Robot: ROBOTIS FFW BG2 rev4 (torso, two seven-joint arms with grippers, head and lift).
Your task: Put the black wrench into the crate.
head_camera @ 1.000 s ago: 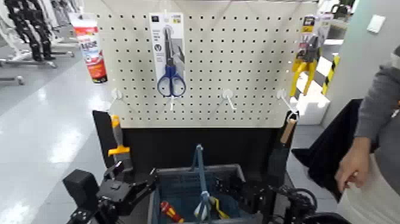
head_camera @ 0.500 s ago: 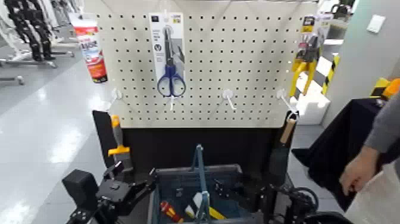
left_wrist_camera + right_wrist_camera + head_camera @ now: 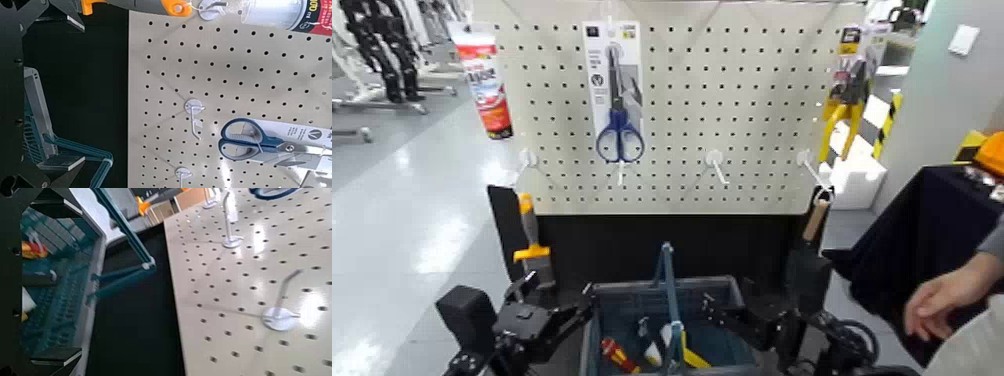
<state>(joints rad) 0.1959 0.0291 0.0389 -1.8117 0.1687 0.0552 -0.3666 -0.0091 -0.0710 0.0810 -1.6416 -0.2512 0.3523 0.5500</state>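
The blue-grey crate (image 3: 717, 292) with a blue hoop handle (image 3: 668, 285) stands low in the middle, below the pegboard. It also shows in the right wrist view (image 3: 70, 290) and in the left wrist view (image 3: 35, 117). A slim dark shape (image 3: 642, 327) lies inside by the handle; I cannot tell whether it is the black wrench. My right gripper (image 3: 717, 312) hangs open and empty over the crate's right side. My left gripper (image 3: 554, 312) is open and empty just left of the crate.
The pegboard (image 3: 752, 120) carries blue-handled scissors (image 3: 619, 135), a red-and-white tube (image 3: 484, 75), yellow-handled pliers (image 3: 844, 105) and bare white hooks (image 3: 714, 160). A red-handled tool (image 3: 617, 355) and a yellow one (image 3: 694, 357) lie in the crate. A person's hand (image 3: 942, 300) is at the right.
My right arm has lifted a little over the crate's right side. The red-handled tool in the crate has not shifted. The person has drawn back to the right; only a hand shows now.
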